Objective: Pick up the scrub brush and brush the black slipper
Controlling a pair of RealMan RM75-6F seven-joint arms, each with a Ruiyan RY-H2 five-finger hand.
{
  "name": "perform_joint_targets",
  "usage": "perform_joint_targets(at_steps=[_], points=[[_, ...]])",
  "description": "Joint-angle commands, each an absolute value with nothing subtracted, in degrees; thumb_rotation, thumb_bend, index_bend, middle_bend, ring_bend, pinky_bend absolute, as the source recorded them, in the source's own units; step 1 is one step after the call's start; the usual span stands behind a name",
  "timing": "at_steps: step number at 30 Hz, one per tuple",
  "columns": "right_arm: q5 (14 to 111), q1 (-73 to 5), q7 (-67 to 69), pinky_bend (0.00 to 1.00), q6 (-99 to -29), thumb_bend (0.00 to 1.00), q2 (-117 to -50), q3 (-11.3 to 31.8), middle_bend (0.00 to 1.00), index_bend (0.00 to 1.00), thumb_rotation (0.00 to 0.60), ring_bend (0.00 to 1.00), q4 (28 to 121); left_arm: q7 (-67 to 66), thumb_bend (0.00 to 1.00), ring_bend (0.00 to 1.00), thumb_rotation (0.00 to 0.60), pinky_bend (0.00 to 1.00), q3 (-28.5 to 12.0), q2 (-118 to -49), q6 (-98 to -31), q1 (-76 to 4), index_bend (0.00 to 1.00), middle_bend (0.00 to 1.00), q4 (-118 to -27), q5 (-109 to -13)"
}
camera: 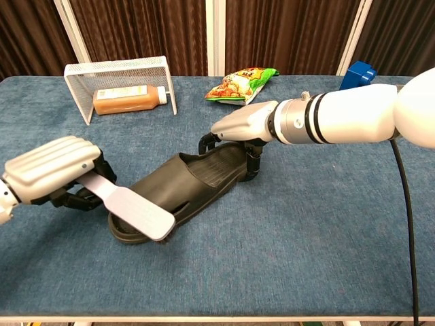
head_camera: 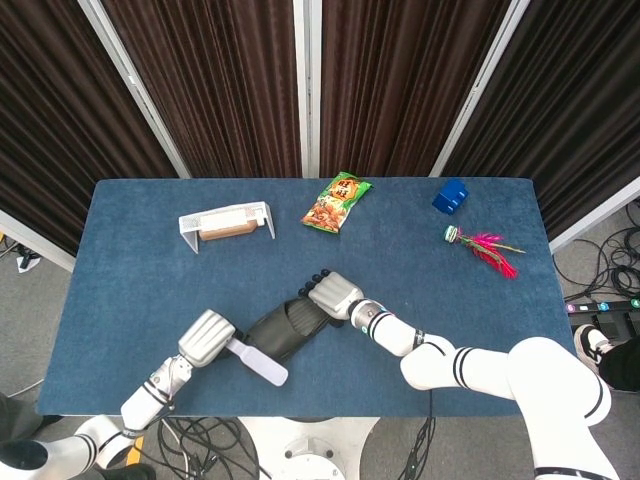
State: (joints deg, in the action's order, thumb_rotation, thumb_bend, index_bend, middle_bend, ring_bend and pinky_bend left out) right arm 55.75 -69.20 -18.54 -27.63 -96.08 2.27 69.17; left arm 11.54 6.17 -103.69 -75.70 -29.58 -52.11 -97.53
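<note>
Chest view: left hand (camera: 51, 170) grips the scrub brush (camera: 132, 212) at the black slipper (camera: 183, 187) toe; right hand (camera: 241, 129) pins its heel on the counter (camera: 306, 231). Brush head overhangs the toe edge, so a stroke could slide off or shove the slipper loose.

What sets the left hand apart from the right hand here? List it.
The left hand grips the scrub brush by its handle; the right hand holds the black slipper at its heel end. The left hand sits near the table's front edge, by the slipper's toe; the right hand sits further back, mid-table. Both have fingers curled around something and work on the same slipper.
</note>
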Motion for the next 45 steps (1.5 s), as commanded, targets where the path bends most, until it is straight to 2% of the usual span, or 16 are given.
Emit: perform_joint_targets(at_steps=[1, 6, 11, 15, 21, 28, 31, 32, 34, 36, 38, 43, 45], points=[[55.74, -69.22, -18.46, 0.14, -27.62, 0.29, -96.08, 2.31, 0.26, 0.23, 0.600, 0.12, 69.14, 11.42, 0.67, 1.00, 0.600, 1.00, 4.11, -102.84, -75.87, -30.14, 1.00, 1.00, -53.84, -96.41], [55.72, -69.28, -18.44, 0.14, -27.63, 0.29, -96.11, 2.29, 0.27, 0.23, 0.600, 0.12, 69.11, 11.54, 0.67, 1.00, 0.600, 1.00, -0.76, -104.35, -71.30, -32.05, 1.00, 1.00, -53.50, -91.26], [55.58, -69.43, -18.48, 0.14, -27.44, 0.29, -96.28, 2.20, 0.27, 0.23, 0.600, 0.12, 68.75, 9.85, 0.67, 1.00, 0.600, 1.00, -2.74, -107.60, -68.48, -33.06, 1.00, 1.00, -49.78, -88.62], [55.53, -69.45, -18.59, 0.14, -27.47, 0.29, -96.36, 2.08, 0.27, 0.23, 0.600, 0.12, 68.66, 9.01, 0.67, 1.00, 0.600, 1.00, -0.83, -108.41, -67.60, -32.77, 1.00, 1.00, -48.21, -89.56], [55.31, -69.50, -18.52, 0.14, -27.59, 0.29, -96.59, 2.20, 0.27, 0.23, 0.600, 0.12, 68.35, 8.66, 0.67, 1.00, 0.600, 1.00, 3.22, -107.27, -69.83, -31.11, 1.00, 1.00, -49.04, -93.00], [55.31, -69.58, -18.65, 0.14, -27.73, 0.29, -96.93, 2.20, 0.27, 0.23, 0.600, 0.12, 68.24, 7.57, 0.67, 1.00, 0.600, 1.00, 6.25, -104.46, -73.40, -29.30, 1.00, 1.00, -53.07, -96.22], [55.33, -69.52, -18.47, 0.13, -27.86, 0.29, -96.72, 2.37, 0.25, 0.22, 0.600, 0.11, 68.51, 8.30, 0.67, 1.00, 0.600, 1.00, 6.10, -102.16, -75.73, -28.41, 1.00, 1.00, -56.18, -96.47], [55.37, -69.49, -18.42, 0.13, -27.90, 0.28, -96.47, 2.40, 0.24, 0.21, 0.600, 0.11, 68.82, 8.98, 0.67, 1.00, 0.600, 1.00, 5.74, -101.11, -76.45, -28.00, 1.00, 1.00, -57.50, -96.07], [55.14, -69.48, -18.32, 0.08, -27.67, 0.20, -95.90, 2.37, 0.18, 0.12, 0.600, 0.06, 69.49, 10.29, 0.67, 1.00, 0.600, 1.00, 4.76, -99.65, -76.89, -27.40, 1.00, 1.00, -59.32, -94.72], [54.70, -69.49, -18.28, 0.02, -27.42, 0.06, -95.08, 2.25, 0.06, 0.01, 0.600, 0.00, 70.56, 11.69, 0.67, 1.00, 0.600, 1.00, 3.17, -98.30, -76.53, -26.84, 1.00, 1.00, -60.67, -92.36], [53.99, -69.43, -18.21, 0.00, -27.42, 0.01, -94.15, 2.15, 0.01, 0.00, 0.600, 0.00, 71.93, 12.45, 0.67, 1.00, 0.600, 1.00, 1.17, -97.74, -75.66, -26.44, 1.00, 1.00, -60.84, -89.56], [53.53, -68.46, -18.44, 0.00, -30.10, 0.00, -91.13, 1.94, 0.00, 0.00, 0.600, 0.00, 76.05, 11.39, 0.65, 0.99, 0.600, 1.00, -3.64, -98.29, -69.49, -26.67, 1.00, 1.00, -58.31, -81.38], [53.97, -67.45, -18.09, 0.00, -32.10, 0.00, -89.09, 2.17, 0.00, 0.00, 0.600, 0.00, 78.28, 10.09, 0.63, 0.94, 0.600, 0.98, -4.79, -98.73, -66.90, -26.95, 0.95, 0.97, -57.04, -78.87]])
